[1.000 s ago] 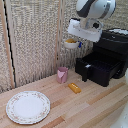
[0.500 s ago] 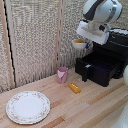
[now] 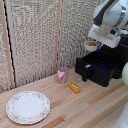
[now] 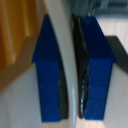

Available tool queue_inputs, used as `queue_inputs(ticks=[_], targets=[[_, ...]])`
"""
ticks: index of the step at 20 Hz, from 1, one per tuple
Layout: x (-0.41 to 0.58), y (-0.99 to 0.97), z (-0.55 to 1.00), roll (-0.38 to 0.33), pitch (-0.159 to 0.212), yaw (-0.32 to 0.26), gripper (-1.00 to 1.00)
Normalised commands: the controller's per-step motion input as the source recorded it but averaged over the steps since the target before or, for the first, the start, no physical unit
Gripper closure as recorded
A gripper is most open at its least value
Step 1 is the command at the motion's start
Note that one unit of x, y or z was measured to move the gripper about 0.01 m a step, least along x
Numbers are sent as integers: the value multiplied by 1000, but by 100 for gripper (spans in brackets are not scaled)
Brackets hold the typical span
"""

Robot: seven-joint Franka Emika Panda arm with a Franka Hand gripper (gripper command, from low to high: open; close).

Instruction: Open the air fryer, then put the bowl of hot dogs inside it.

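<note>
Since a second ago I see the bowl (image 3: pixel 90 46) carried toward the air fryer (image 3: pixel 107 62); it hangs above the pulled-out drawer (image 3: pixel 97 69). My fingers (image 4: pixel 71 70) pinch its white rim (image 4: pixel 67 60) between the blue pads (image 4: pixel 50 70).

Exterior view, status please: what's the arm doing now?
Blue-tipped gripper shut on small white bowl's rim. Bowl held above open black air fryer drawer. Nothing seen blocking the drop.
</note>
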Motion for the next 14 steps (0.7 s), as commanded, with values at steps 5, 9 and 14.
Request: queue_inputs(ticks=[5,9,14], targets=[[171,-455,-372,18,4,1,100],[323,-309,-384,0,14,9,100],[250,-425,-353,0,21,-3,100]])
